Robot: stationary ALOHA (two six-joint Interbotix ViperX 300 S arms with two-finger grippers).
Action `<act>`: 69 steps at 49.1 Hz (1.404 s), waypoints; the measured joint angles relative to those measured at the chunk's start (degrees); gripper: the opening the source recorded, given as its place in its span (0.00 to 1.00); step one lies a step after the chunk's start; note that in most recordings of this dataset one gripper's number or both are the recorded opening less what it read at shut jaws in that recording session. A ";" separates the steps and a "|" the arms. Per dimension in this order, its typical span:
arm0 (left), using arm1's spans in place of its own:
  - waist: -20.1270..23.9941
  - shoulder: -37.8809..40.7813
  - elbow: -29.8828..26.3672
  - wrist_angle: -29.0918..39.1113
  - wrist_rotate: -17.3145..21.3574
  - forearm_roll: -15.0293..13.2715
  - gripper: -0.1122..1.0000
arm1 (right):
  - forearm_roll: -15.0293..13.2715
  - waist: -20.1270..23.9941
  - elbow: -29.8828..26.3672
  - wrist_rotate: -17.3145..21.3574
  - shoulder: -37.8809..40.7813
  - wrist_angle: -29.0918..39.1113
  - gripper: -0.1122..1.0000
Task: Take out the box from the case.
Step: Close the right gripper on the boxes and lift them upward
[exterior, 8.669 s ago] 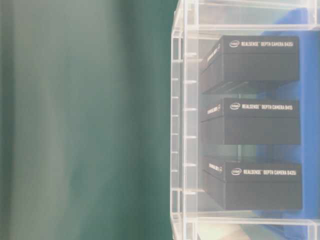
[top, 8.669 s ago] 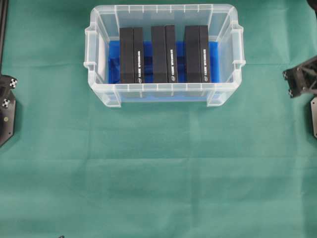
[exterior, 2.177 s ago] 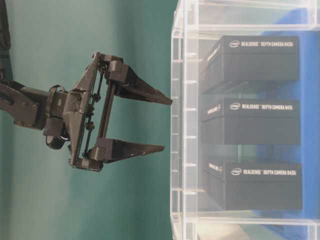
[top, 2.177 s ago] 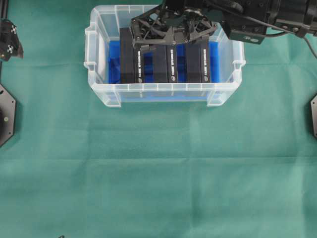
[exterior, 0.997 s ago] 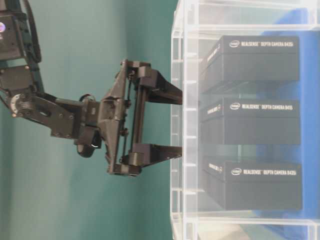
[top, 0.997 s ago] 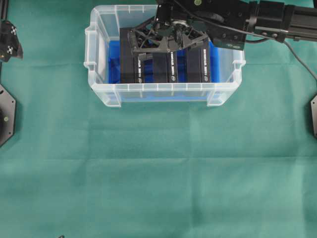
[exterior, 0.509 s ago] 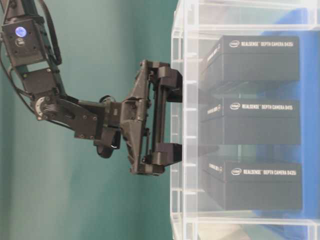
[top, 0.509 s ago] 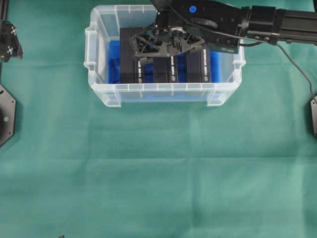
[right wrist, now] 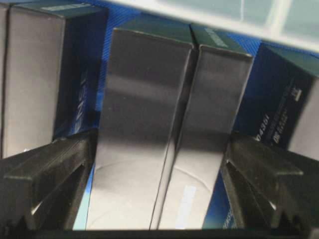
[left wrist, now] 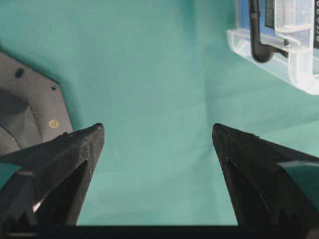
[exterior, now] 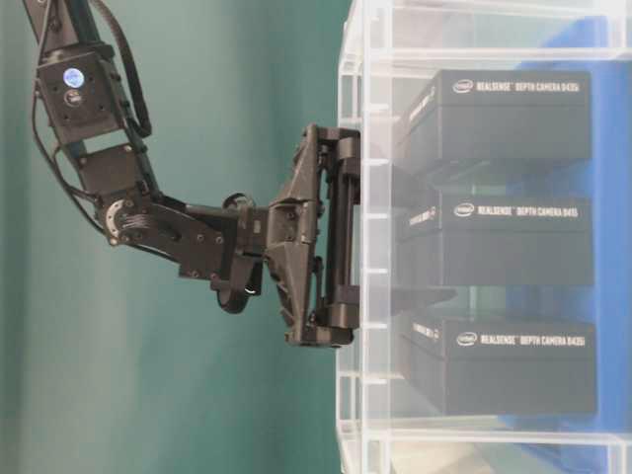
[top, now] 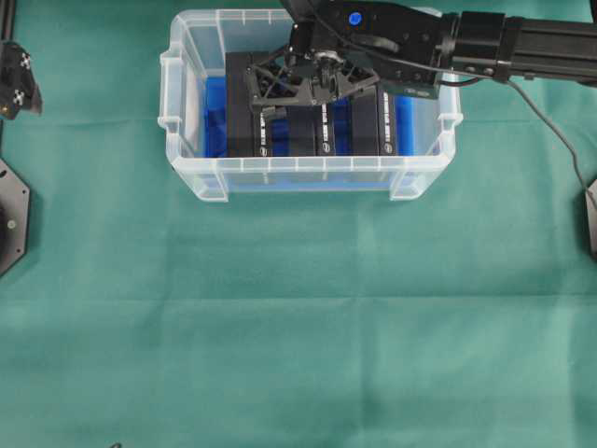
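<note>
Even bright lighting, faint shadows, soft glare on glossy box faces (right wrist: 144, 129), blurred close-up wrist views

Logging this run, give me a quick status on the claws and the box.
Right claw open, down inside the case, straddling the middle box, not closed yet. Left claw open, over bare cloth. Neighbouring boxes flank the fingers closely.

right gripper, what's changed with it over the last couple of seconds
The black right gripper has come down from above the rim into the clear plastic case, its open jaws now straddling the middle black box without closing on it. All three boxes and the case stayed where they were.
</note>
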 measured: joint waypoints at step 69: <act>-0.09 -0.53 0.26 0.09 -0.09 0.00 0.93 | 0.70 1.05 -3.08 4.83 0.18 8.96 0.70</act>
